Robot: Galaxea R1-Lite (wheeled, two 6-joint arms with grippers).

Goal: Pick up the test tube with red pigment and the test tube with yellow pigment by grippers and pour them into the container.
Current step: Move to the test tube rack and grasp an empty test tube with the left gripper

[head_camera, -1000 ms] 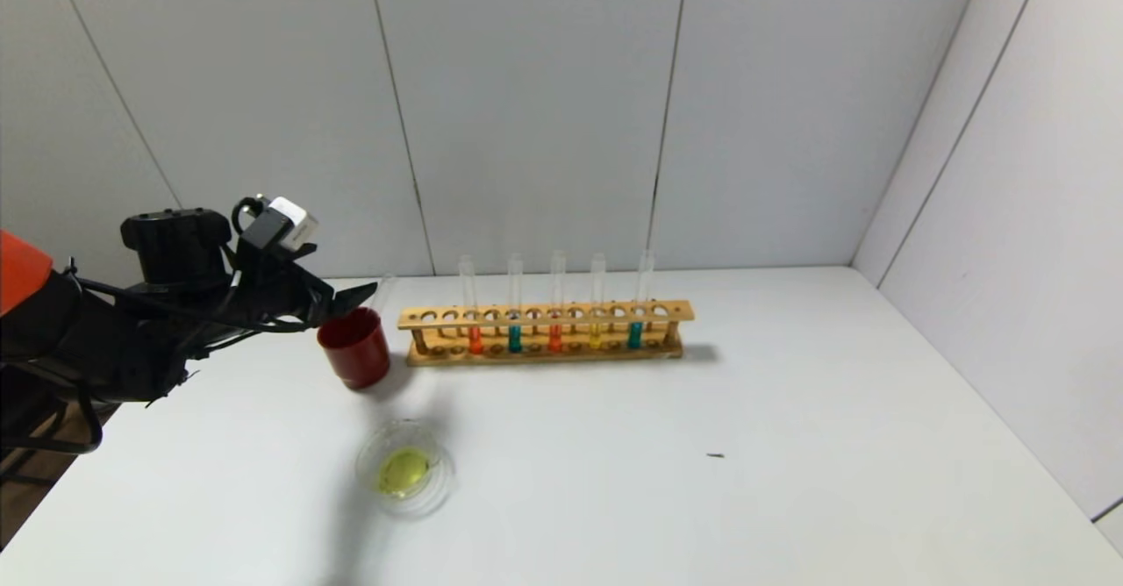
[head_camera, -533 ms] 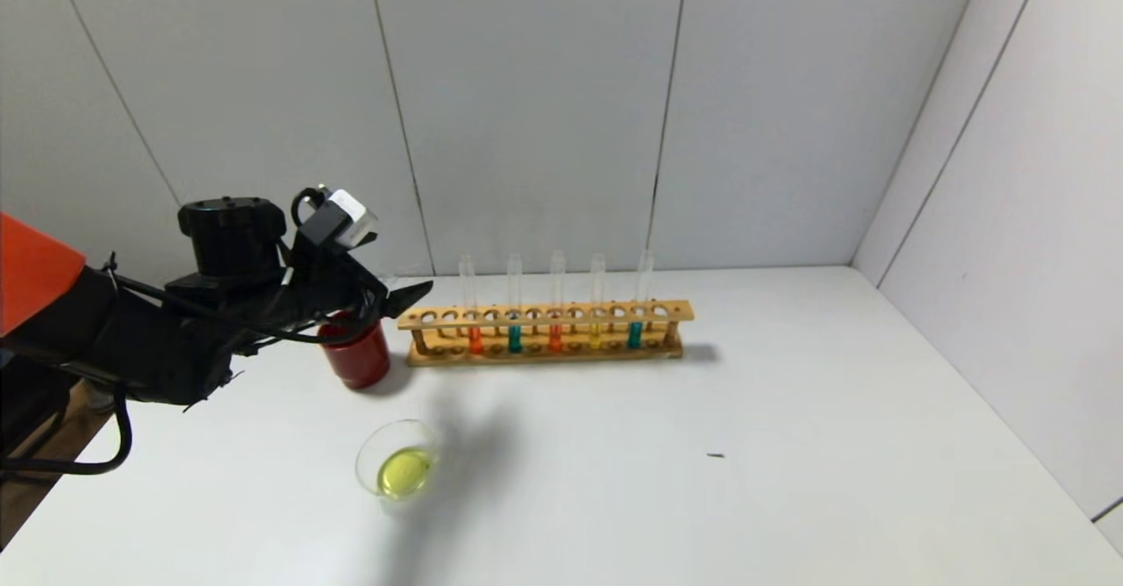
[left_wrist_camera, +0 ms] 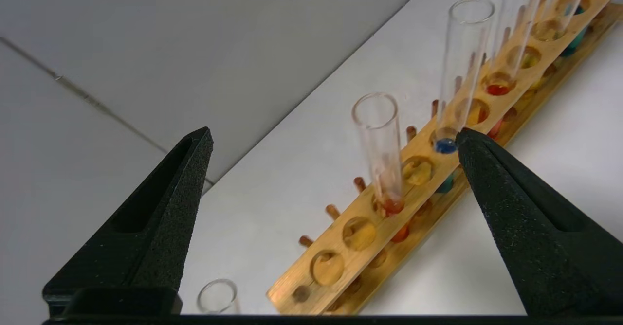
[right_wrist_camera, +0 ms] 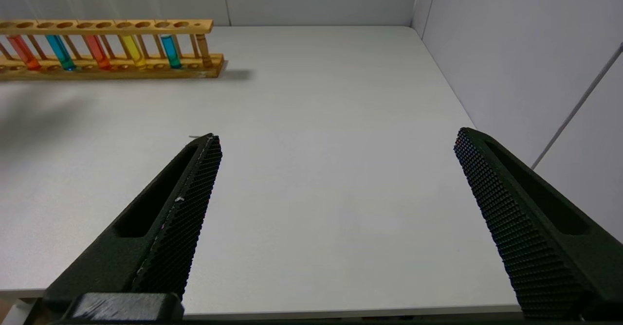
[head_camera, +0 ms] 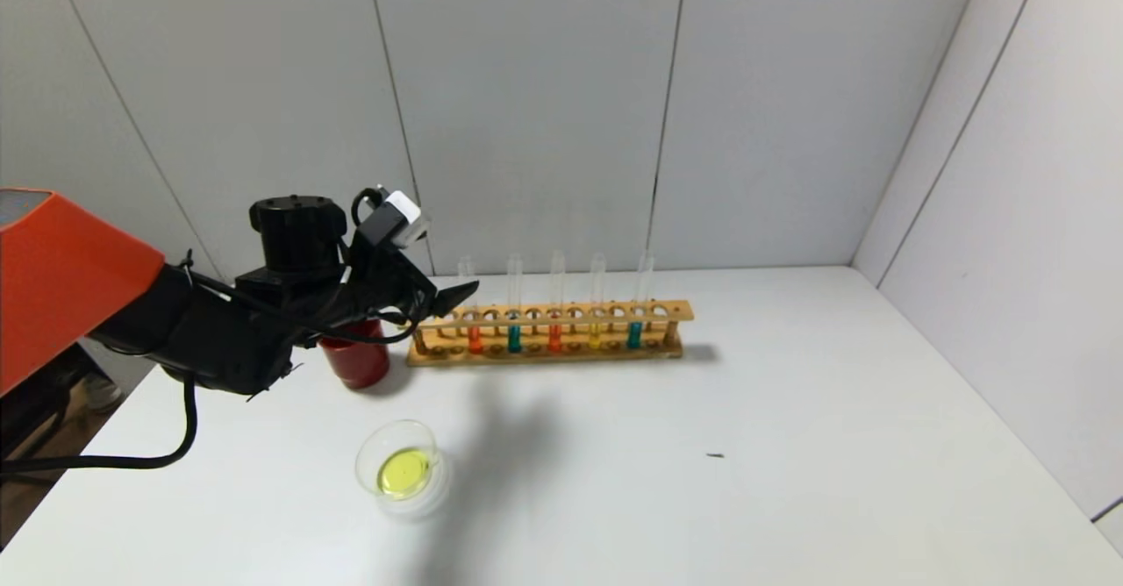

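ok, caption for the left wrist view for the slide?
Open left gripper lined up on the red tube at the near end of the wooden rack.

Pale grey panelled walls [head_camera: 544, 103] enclose a white table [head_camera: 790, 446] on two sides.

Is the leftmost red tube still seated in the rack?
Yes: the red tube stands upright in its hole in the wooden rack, with the open left gripper apart from it.
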